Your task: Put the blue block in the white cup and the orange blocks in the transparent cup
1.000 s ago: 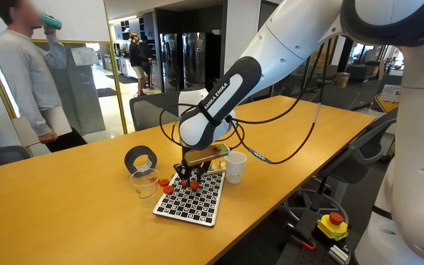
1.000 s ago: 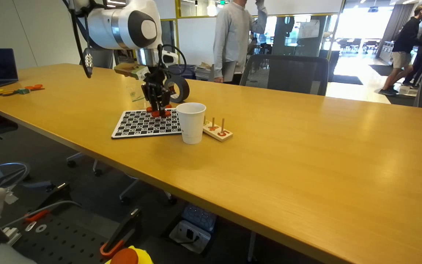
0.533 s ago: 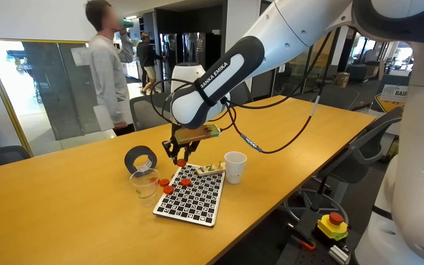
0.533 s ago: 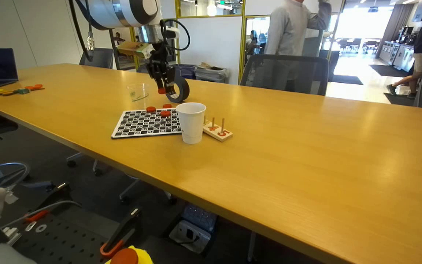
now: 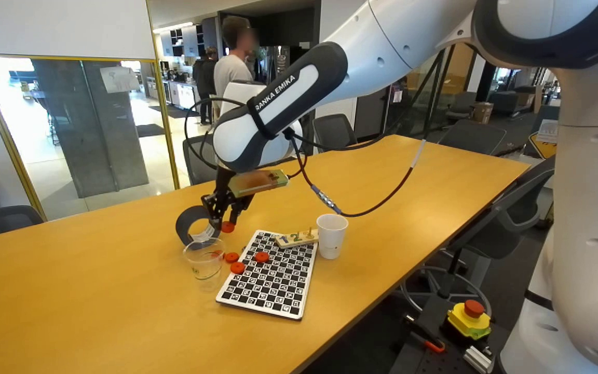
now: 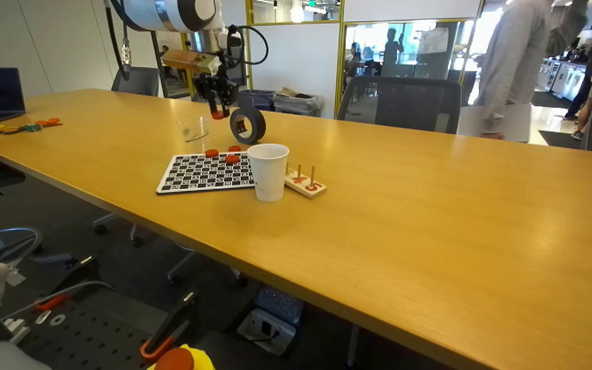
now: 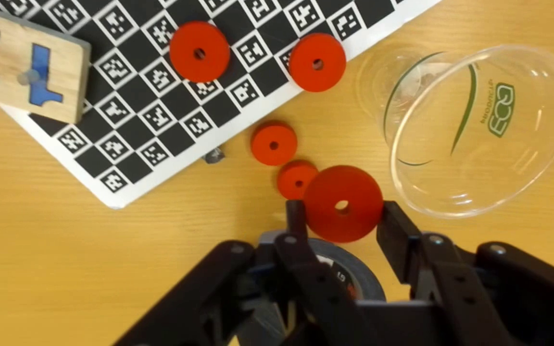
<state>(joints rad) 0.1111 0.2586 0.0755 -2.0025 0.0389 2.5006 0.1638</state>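
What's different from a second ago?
The gripper, still shut on an orange block, has lifted it up off the checkered board and carried it toward the black tape roll and transparent cup. Nothing was let go. The person in grey walked rightward in both exterior views. Unmoved: both cups, other four orange blocks, black tape roll, checkered board, number peg board.

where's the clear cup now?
Left of center in an exterior view, the clear cup stands upright left of the checkered board, in front of the black tape roll.
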